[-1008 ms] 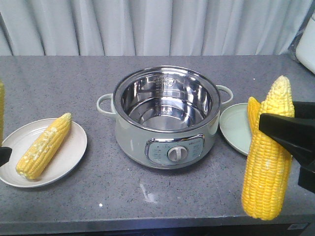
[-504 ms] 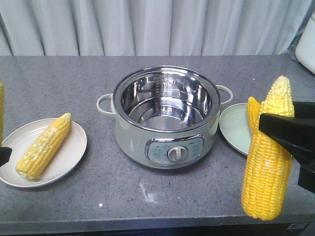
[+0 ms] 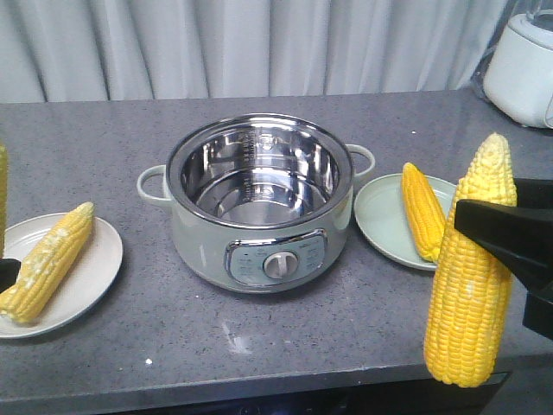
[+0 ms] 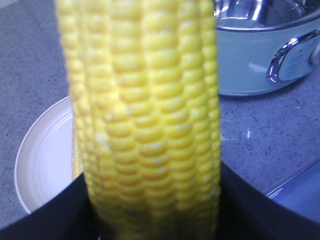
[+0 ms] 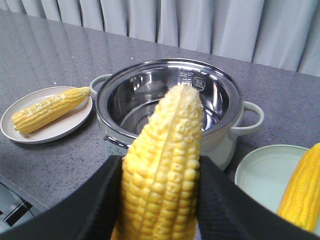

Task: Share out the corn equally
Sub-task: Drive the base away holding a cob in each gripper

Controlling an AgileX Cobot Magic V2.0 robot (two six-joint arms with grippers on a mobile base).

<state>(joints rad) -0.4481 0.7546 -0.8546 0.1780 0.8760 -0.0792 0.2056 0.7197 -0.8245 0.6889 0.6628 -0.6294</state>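
Yellow corn, four whole husked cobs, kernels in tight rows, tapering to paler tips.

Right-held cob [image 3: 469,285]: upright, tip up, bright yellow, paler and bumpier at the tip. Clamped about mid-length between the black fingers [image 5: 107,200] of the right end effector [image 5: 162,205]. Positioned at the front right corner of the grey speckled bench [image 3: 346,328], in front of the green plate. Cannot tell whether the lower end touches the surface.

Left-held cob [image 4: 150,115]: upright, filling the left wrist view, slightly blurred. Gripped low down by the left end effector [image 4: 150,225], black fingers [image 4: 45,215] on either side. Only a yellow sliver showing at the left edge of the front view.

Cob on white plate [image 3: 45,262]: lying diagonally, tip toward the pot, whitish patches on the kernels. White plate [image 3: 95,268] near the front left corner of the bench.

Cob on green plate [image 3: 422,212]: lying flat, tip toward the back edge, deeper orange-yellow. Pale green plate [image 3: 380,220] just right of the pot, toward the right edge.

Between the two plates: pale green electric pot [image 3: 199,251], shiny steel liner [image 3: 259,173], dial [image 3: 275,264] on the front panel, a loop handle on each side.

White appliance [image 3: 523,60] at the back right corner. Grey curtain [image 3: 259,43] behind the bench.
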